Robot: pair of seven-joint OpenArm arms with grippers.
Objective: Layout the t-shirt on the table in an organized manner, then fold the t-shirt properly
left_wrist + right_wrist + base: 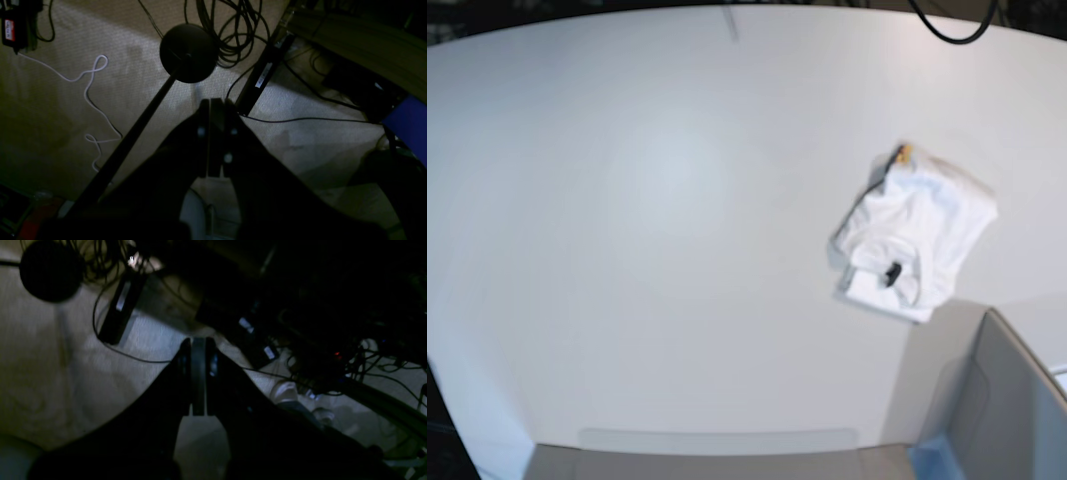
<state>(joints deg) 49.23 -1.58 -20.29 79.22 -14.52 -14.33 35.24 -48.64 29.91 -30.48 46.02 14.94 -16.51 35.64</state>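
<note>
I see the crumpled white cloth t-shirt point(914, 232) at the right of the large white table point(657, 220), in the base view. My left gripper point(216, 103) and right gripper point(198, 341) are both clenched on nothing, over the beige carpet floor point(100, 100).

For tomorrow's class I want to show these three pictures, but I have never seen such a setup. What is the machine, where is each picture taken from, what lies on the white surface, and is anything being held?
This is a robot with two arms, each ending in a two-fingered gripper. Two dark pictures come from cameras on the wrists: they look past the left gripper and the right gripper down at a carpeted floor with cables. Both grippers are shut and hold nothing. The bright picture looks down from the robot's base onto a white table. On it, toward that picture's right, lies a crumpled white t-shirt, not yet spread out. A grey box shows in the lower right corner. Neither arm appears in this view.
</note>
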